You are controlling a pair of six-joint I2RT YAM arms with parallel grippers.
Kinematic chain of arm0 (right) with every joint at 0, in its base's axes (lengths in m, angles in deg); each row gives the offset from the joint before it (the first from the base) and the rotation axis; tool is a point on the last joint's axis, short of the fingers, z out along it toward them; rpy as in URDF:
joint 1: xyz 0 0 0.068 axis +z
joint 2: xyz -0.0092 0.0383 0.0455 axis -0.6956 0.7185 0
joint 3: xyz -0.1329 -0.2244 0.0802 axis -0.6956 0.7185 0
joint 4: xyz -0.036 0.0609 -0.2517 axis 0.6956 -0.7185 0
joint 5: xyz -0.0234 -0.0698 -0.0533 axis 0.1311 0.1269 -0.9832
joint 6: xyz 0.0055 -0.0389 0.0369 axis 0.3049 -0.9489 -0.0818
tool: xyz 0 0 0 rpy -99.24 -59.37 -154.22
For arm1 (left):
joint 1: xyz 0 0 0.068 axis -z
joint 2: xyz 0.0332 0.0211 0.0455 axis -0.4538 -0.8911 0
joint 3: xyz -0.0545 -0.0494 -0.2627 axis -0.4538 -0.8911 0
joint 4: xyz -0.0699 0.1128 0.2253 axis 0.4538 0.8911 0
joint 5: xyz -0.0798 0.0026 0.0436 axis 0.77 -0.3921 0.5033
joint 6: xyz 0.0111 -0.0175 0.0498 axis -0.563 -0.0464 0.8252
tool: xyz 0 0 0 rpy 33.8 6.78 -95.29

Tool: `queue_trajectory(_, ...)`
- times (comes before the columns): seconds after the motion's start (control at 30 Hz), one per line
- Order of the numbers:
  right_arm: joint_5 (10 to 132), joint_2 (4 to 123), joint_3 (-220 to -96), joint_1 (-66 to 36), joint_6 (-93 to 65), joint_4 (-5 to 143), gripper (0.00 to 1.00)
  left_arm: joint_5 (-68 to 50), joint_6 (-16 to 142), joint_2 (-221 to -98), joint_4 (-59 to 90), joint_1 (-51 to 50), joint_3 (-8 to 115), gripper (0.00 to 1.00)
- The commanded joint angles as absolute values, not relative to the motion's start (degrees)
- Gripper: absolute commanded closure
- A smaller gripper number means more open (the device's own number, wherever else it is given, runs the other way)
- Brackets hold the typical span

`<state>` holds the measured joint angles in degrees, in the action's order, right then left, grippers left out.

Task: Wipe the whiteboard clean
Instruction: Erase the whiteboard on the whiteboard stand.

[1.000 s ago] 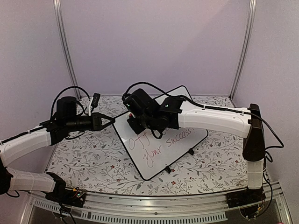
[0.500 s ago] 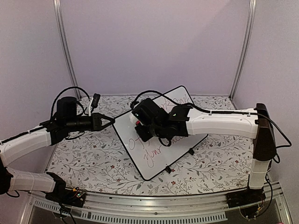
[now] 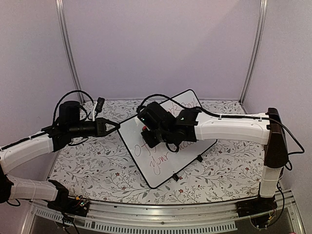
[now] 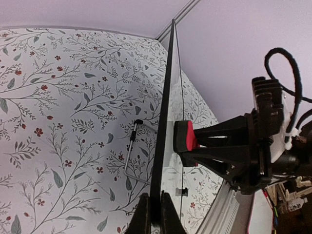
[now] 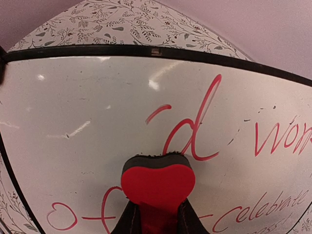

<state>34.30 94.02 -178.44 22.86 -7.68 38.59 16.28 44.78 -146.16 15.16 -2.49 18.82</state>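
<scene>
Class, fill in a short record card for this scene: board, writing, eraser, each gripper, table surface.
Whiteboard: glossy white, black rim, gripped at one edge
Writing: red handwriting, most of it not yet erased
Eraser: red, heart-shaped, set against the board's face
Left gripper: shut on the whiteboard's rim
Right gripper: shut on the eraser
Table: floral-patterned cover

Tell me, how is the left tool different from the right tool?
The left tool pinches the black rim of the whiteboard; the right tool pinches a red heart-shaped eraser. The left tool sits at the board's edge, while the right tool is over its written face. Both are shut on something.
</scene>
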Motion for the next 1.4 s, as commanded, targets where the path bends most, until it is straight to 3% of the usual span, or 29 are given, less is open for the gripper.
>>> queue_trajectory(0.0,32.6,98.1,-182.8,21.3,-9.1,35.4,0.96,21.4,46.5,-145.1,12.5,-1.8,18.4,1.00)
queue_trajectory(0.6,30.4,101.3,-190.6,17.5,-9.9,33.7,0.95,21.6,46.5,-145.0,12.3,-1.7,18.4,1.00)
queue_trajectory(0.97,36.5,98.8,-186.0,17.9,-10.8,35.4,0.96,21.7,46.5,-145.1,12.3,-1.7,18.4,1.00)
queue_trajectory(1.37,34.3,95.9,-175.0,20.4,-6.7,33.4,0.96,21.7,46.5,-145.1,12.2,-1.7,18.3,1.00)
